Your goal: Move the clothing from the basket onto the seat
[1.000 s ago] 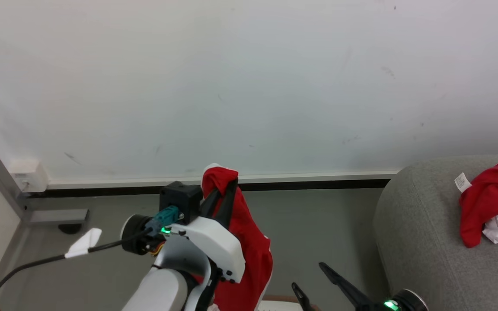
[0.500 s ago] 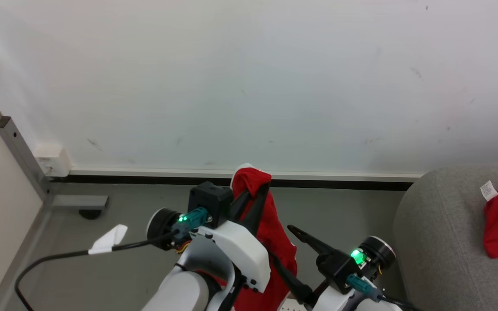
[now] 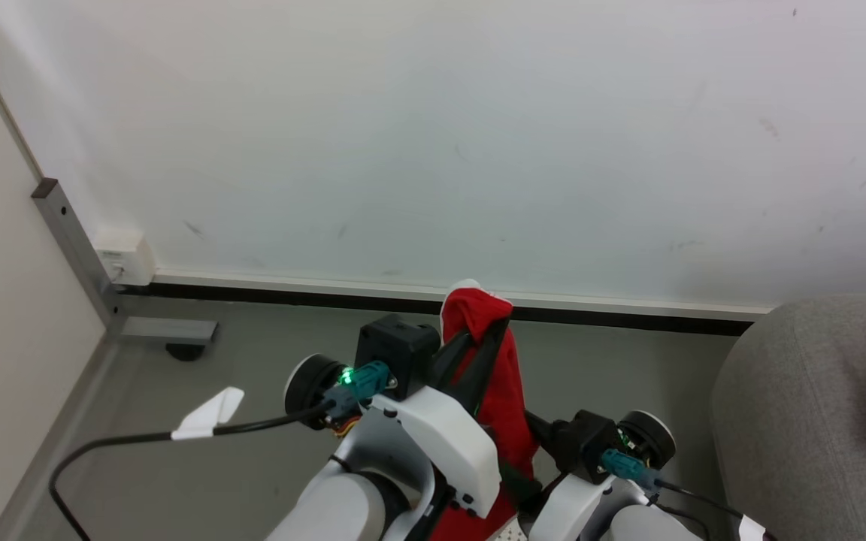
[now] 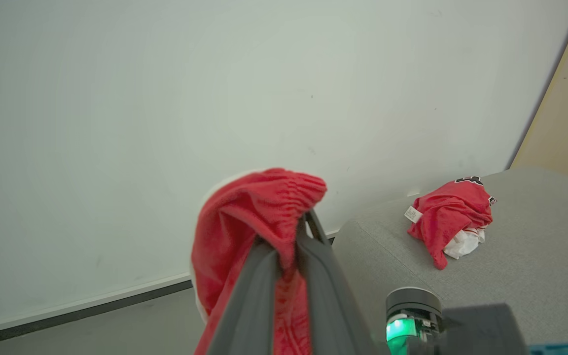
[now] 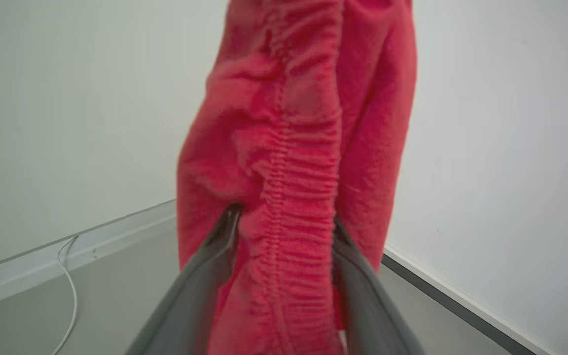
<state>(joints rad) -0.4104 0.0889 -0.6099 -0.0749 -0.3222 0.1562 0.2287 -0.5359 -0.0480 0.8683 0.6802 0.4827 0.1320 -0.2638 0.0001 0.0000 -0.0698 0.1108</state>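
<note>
Step in hand: transfer. Left end effector (image 3: 487, 332) clamped on the bunched top of the red garment (image 3: 507, 406), which hangs limp and elastic-gathered over the floor (image 3: 252, 466), well left of the grey sofa seat (image 3: 794, 406). Right end effector (image 5: 284, 218) parted astride it (grip unconfirmed). Next move calls for the right to close on the garment, then the left to release it.

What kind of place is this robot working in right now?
Probably a plain indoor room, maybe a living-room setup: a grey upholstered seat, a bare white wall with a skirting board, and a smooth grey floor.
</note>
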